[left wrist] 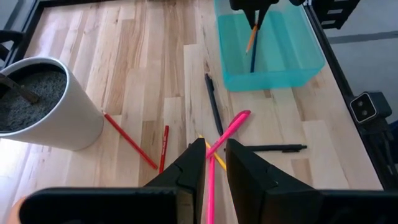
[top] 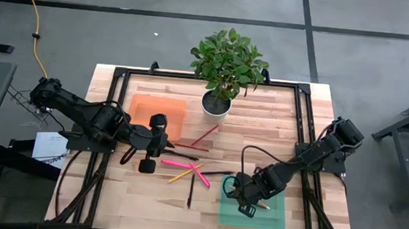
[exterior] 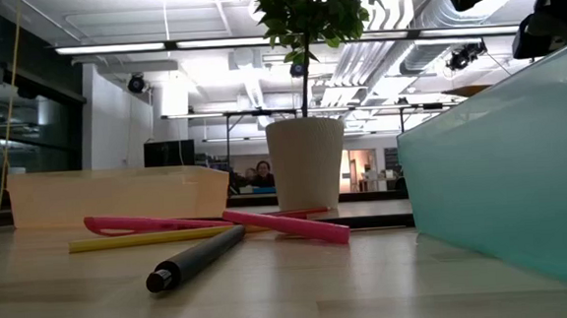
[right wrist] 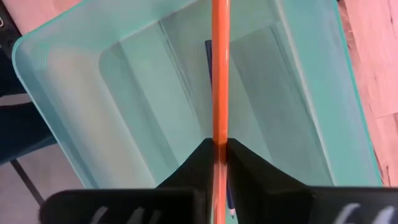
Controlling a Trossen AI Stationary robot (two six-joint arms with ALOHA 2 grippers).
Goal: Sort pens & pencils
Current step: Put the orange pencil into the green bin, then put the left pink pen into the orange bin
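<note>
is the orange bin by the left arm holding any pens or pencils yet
No. In the high view the orange bin shows only its bare floor.

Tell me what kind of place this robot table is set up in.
Probably an open-plan office or lab: long ceiling lights and exposed ducts overhead, a person seated in the background, and a grey floor around the wooden table.

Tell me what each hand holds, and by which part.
Right hand: a thin orange pencil, pinched around its middle, its length reaching over the translucent teal plastic bin. Left hand: nothing; a bright pink pen lies beneath it.
</note>
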